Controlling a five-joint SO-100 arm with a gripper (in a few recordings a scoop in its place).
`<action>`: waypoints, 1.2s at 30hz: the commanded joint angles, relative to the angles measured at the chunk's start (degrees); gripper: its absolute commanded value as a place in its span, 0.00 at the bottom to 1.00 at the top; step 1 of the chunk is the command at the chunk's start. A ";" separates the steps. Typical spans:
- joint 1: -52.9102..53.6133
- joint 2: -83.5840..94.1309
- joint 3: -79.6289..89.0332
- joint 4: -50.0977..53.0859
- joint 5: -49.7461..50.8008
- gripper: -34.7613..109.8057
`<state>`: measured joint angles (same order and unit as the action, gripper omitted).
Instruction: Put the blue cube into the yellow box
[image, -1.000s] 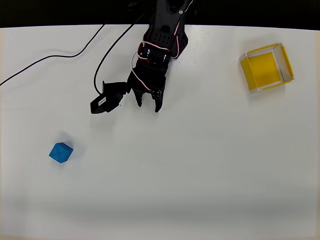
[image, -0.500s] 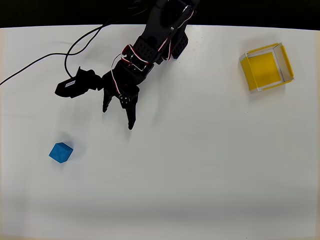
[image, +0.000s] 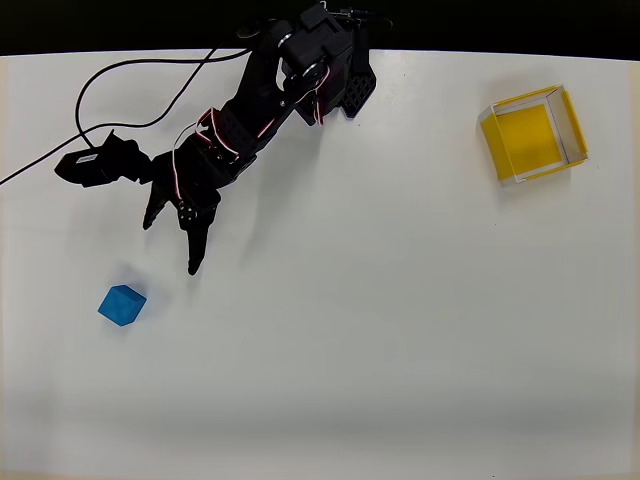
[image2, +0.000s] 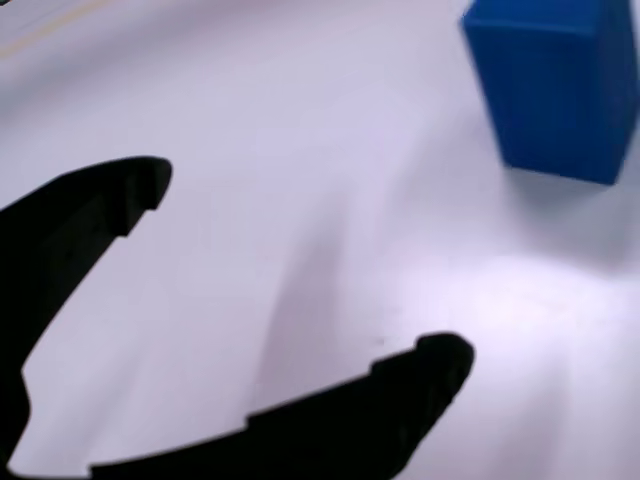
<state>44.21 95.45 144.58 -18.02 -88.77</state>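
Table: white surface that carries everything; a dark strip runs along its far edge at the top of the overhead view.
Arm: black, with its base at the top centre of the overhead view, reaching down and to the left across the table.
Cable: a black lead loops from the arm's base out to the left edge of the table.
Box: yellow floor with pale clear walls, sitting near the table's upper right corner in the overhead view, turned slightly askew and with nothing in it; well apart from the arm.
Gripper: jaws spread wide with nothing between them, tips pointing down and left in the overhead view. In the wrist view the two black fingers stand far apart over bare table.
Cube: blue, resting on the table at lower left in the overhead view, just beyond the fingertips and not touched by them. In the wrist view it sits at the upper right, ahead of the open jaws and off to one side.
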 joint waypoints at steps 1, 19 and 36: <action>1.41 -2.20 -10.81 -3.08 -0.62 0.60; 1.67 -26.89 -38.85 -3.34 -2.20 0.60; -0.09 -40.52 -59.15 -1.67 -2.20 0.60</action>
<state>44.12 51.77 92.72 -18.63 -90.18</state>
